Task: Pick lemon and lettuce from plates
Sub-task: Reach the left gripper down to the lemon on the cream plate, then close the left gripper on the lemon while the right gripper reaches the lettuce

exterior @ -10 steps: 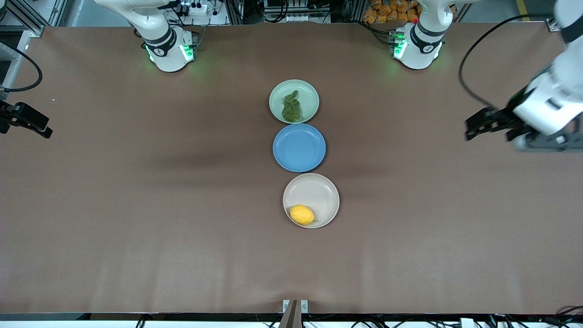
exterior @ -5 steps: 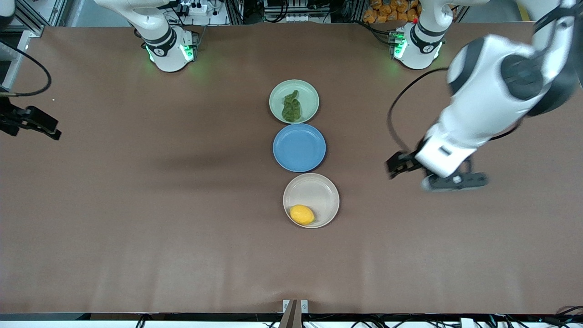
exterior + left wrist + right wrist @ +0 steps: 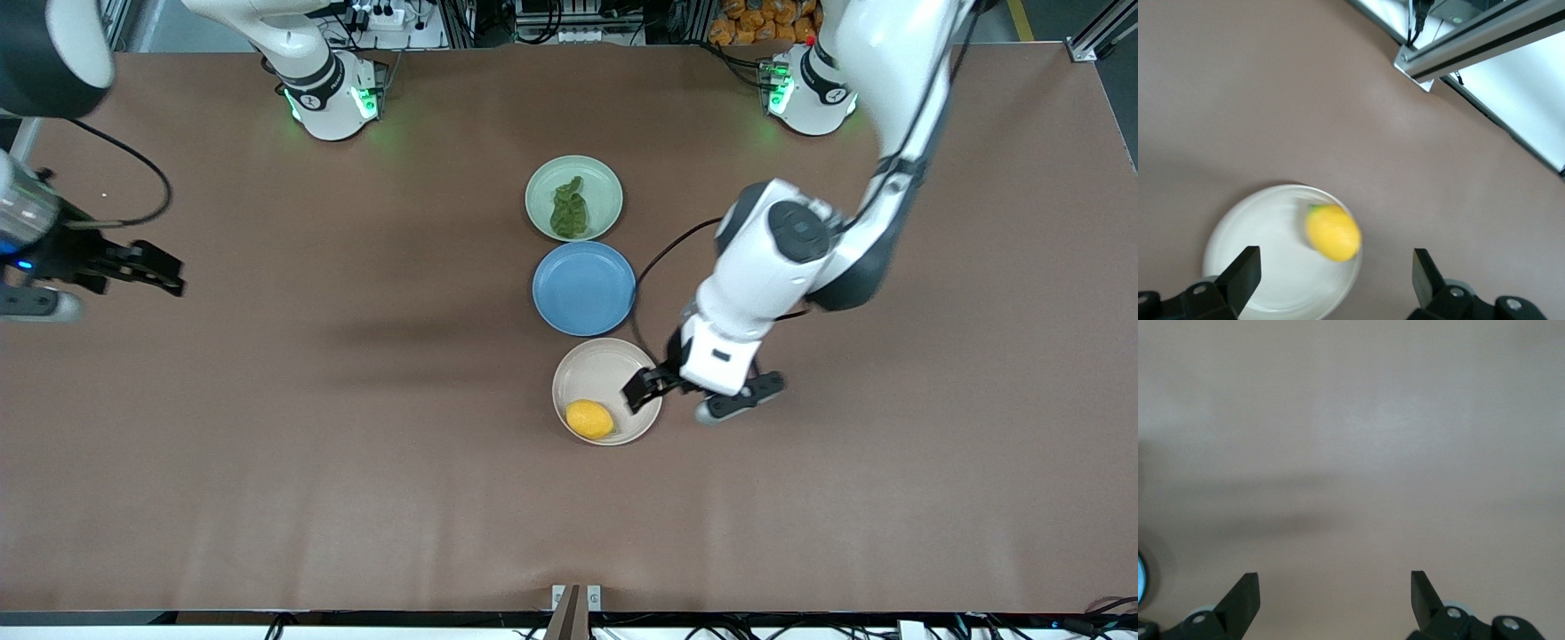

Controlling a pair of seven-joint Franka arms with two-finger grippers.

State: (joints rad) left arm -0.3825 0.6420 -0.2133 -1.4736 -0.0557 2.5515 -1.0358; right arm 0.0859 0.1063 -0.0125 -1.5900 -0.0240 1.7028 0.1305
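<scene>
Yellow lemon (image 3: 589, 419) sits at the beige plate's (image 3: 613, 369) near rim; dark green wrinkly lettuce (image 3: 569, 210) lies on the pale green plate (image 3: 600, 182).

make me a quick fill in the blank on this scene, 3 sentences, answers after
1. The lemon lies on the ____ plate.
2. The lettuce lies on the pale ____ plate.
3. The left gripper, open, is over the rim of the plate that holds the ____.

Missing words: beige-white; green; lemon
</scene>
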